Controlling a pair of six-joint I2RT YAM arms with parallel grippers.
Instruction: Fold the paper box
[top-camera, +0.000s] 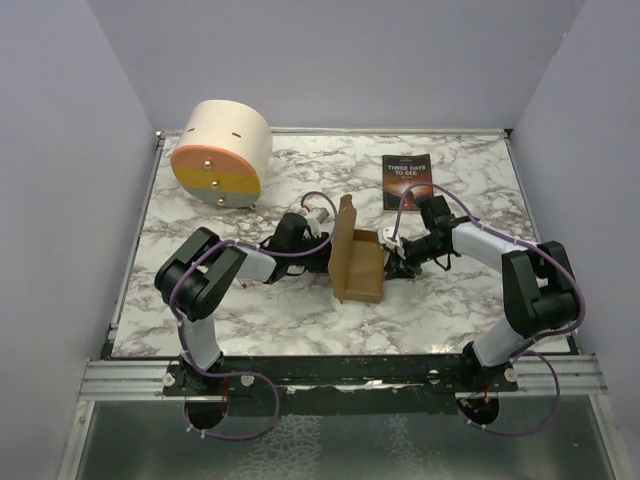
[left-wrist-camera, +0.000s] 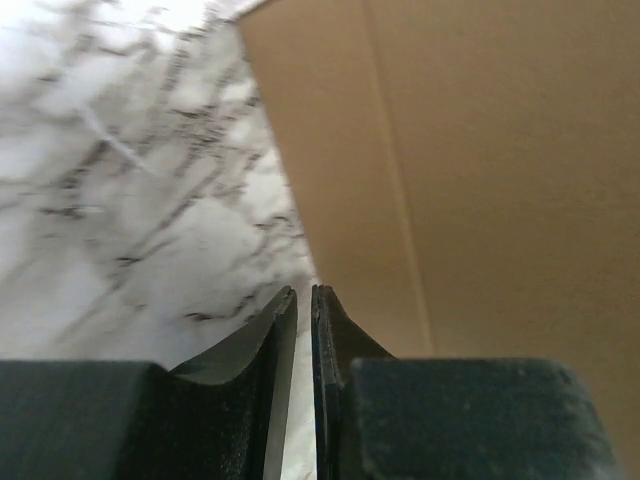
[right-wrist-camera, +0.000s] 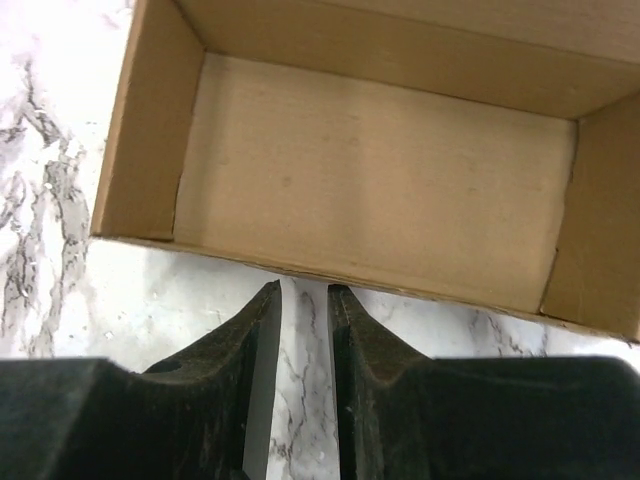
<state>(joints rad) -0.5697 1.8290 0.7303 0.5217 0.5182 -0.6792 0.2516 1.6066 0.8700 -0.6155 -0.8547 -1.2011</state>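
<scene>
Though its tall flap stands upright on the left side, the paper box (top-camera: 358, 265) at the middle of the marble surface (top-camera: 250, 310) is an open tray showing only bare cardboard inside. The left jaws, a thin slit apart and gripping nothing, sit just beside that flap; the right jaws, narrowly parted over marble, lie just short of the box's wall.

dark-covered rectangular paperback book (top-camera: 407, 181), flat on the white marble-patterned table top (top-camera: 250, 310), off to the far side of the right gripper (top-camera: 392, 256) jaws, apart from them. cover title in pale capitals, stacked in two short lines on the upper half: "three days to see". reads upright from the arms' side. finer print below it: too small to read.
</scene>
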